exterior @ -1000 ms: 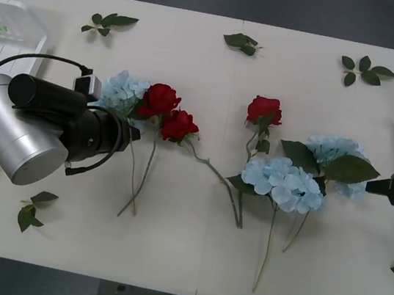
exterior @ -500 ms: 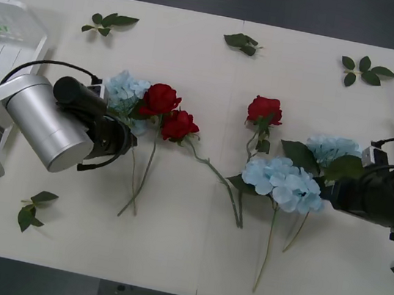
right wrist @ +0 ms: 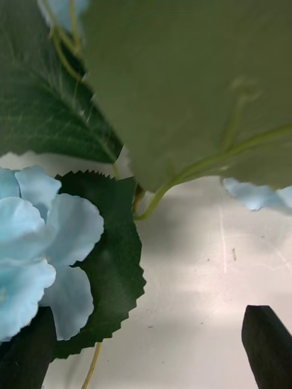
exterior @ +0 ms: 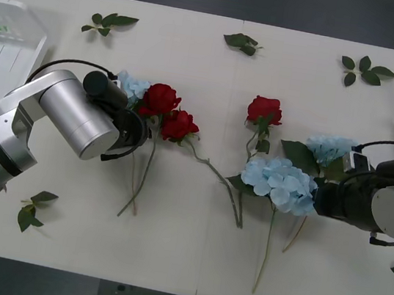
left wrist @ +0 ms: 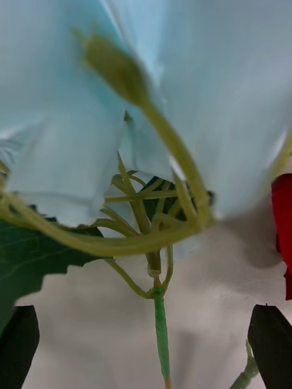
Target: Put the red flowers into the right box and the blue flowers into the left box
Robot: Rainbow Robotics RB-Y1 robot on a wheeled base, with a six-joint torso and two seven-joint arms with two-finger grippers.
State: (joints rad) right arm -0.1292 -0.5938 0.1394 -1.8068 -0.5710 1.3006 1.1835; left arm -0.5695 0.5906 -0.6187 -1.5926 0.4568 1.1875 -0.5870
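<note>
Just between open left fingers (left wrist: 18, 346): blue flowers (left wrist: 152, 91) stem.

Both arms reach inward low over the table, left gripper (left wrist: 146, 349) and right gripper (right wrist: 149, 352) jaws spread apart.

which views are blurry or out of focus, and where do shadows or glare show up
Left wrist view: the pale blue flower petals are soft and out of focus, the thin green stem sharper. Right wrist view: the large green leaf is slightly blurred; the serrated dark leaf is crisp. Front view: even light, soft shadows under the arms on the white table, no strong glare.
</note>
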